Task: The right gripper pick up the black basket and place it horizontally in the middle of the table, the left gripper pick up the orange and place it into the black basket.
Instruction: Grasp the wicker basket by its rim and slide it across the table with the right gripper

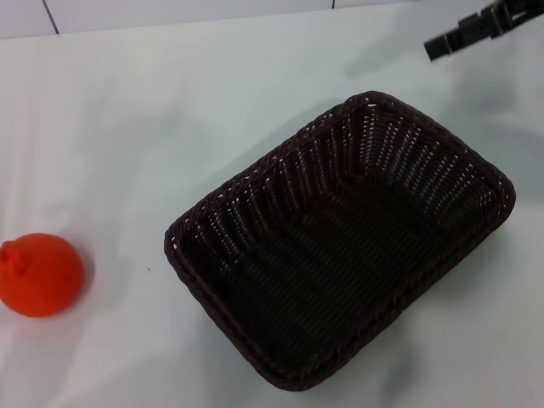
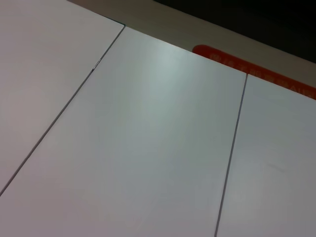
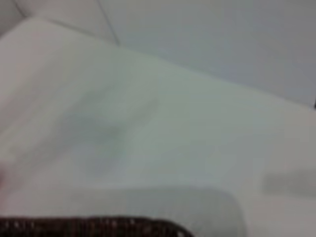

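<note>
The black basket (image 1: 340,242) lies on the white table (image 1: 170,127), right of the middle, turned at a slant and with nothing in it. Its braided rim also shows in the right wrist view (image 3: 94,227). The orange (image 1: 40,274) sits on the table at the far left, apart from the basket. My right gripper (image 1: 444,47) is at the top right, above and beyond the basket's far corner, holding nothing. My left gripper is out of view; its wrist view shows mostly white panels.
A seam line runs along the table's far edge (image 1: 170,24). In the left wrist view, white panels (image 2: 148,138) meet at thin joints, with a red strip (image 2: 256,69) beyond them.
</note>
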`<state>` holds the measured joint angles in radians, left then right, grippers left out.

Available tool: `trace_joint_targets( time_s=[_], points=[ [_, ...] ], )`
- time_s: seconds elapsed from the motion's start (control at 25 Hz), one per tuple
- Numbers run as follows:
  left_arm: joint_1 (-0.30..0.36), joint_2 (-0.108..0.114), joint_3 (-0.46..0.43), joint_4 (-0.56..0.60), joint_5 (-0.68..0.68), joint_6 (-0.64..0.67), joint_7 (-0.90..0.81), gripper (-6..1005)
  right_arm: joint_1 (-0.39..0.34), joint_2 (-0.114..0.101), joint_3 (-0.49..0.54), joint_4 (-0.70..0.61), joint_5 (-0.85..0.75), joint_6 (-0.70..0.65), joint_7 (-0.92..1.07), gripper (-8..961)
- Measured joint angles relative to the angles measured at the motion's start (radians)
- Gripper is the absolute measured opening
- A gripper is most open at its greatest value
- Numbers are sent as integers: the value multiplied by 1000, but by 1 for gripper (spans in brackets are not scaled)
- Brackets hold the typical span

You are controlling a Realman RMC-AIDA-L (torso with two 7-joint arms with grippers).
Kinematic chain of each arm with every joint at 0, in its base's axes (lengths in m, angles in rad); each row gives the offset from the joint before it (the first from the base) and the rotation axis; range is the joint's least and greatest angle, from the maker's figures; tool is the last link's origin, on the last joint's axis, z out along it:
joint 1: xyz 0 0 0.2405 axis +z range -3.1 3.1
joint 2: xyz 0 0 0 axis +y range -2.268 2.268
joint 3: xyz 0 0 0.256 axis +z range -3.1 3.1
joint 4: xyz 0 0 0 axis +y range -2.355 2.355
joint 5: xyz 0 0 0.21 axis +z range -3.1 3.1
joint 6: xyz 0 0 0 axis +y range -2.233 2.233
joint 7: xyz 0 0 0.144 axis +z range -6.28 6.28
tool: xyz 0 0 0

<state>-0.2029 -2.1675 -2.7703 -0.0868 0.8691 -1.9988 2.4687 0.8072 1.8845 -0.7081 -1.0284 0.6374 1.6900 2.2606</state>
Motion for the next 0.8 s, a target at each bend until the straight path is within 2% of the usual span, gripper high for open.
trace_joint_targets(
  time_s=[0.44,0.6,0.8],
  points=[
    [-3,0,0,2,7,0,-1,883,20,6,-120,73,-90,15,-8,915],
    [-6,-1,2,3,7,1,-2,883,24,17,-153,129,-95,-20,-23,915],
    [-11,-2,2,4,7,4,-2,883,30,37,-166,206,-97,-51,-65,847]
  ],
)
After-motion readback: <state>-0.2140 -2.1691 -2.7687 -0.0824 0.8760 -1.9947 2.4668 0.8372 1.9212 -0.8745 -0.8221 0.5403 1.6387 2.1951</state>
